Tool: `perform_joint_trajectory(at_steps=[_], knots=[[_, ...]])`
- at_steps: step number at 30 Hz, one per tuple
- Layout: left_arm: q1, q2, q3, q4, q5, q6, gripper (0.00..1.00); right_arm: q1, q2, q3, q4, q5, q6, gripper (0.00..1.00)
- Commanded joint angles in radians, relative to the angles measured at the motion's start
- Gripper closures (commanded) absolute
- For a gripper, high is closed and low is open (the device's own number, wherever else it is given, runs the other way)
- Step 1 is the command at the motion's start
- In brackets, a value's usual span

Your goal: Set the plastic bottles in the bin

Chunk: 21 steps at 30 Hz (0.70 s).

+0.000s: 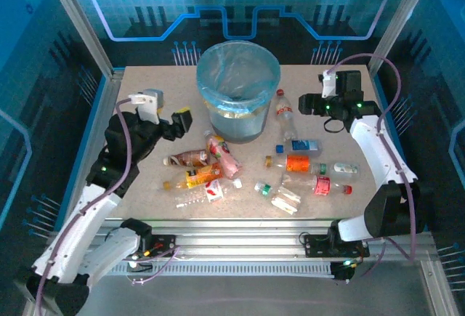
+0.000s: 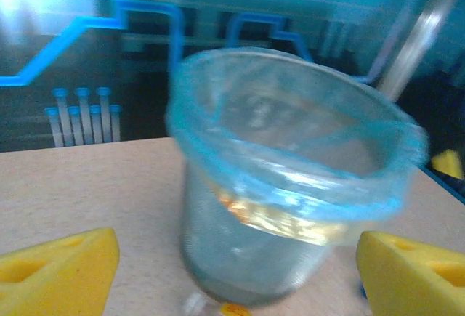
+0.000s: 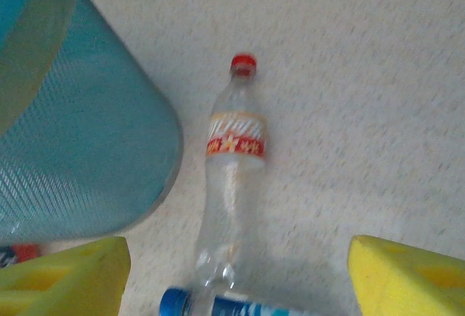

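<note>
Far centre of speckled beige surface [image 1: 145, 87]: round translucent pale-blue plastic bin [image 1: 236, 123], clear bag liner, upright. Near side and right of it, about 10 small clear plastic bottles [image 1: 298, 163] lie scattered. Left tool [image 1: 180, 122] wide, empty, facing bin. Right tool [image 1: 305, 104] wide, empty, over red-capped clear bottle [image 3: 234, 178] lying just beside bin.

Bin [image 1: 238, 91] – I log it at far centre of table [image 1: 327, 207]. Bottles [image 1: 196, 178] – scattered before it, one bottle [image 1: 285, 112] just right of it. Left gripper [image 1: 179, 122] left of bin, right gripper [image 1: 306, 103] right.
</note>
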Motion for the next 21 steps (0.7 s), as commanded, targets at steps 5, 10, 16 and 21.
perform_joint_trajectory(at_steps=[5,10,16,21], knots=[[-0.151,0.010,0.090,-0.274,0.263,0.117,0.15,-0.007,0.125,0.155,-0.217,-0.077,0.040,0.22],[-0.256,0.043,0.064,-0.239,0.372,0.148,0.15,0.000,0.256,0.278,-0.237,-0.133,0.061,0.26],[-0.331,0.143,0.066,-0.178,0.332,0.147,0.15,0.017,0.434,0.446,-0.261,-0.120,0.088,0.25],[-0.358,0.232,0.111,-0.160,0.326,0.154,0.15,0.040,0.617,0.640,-0.321,-0.106,0.087,0.25]])
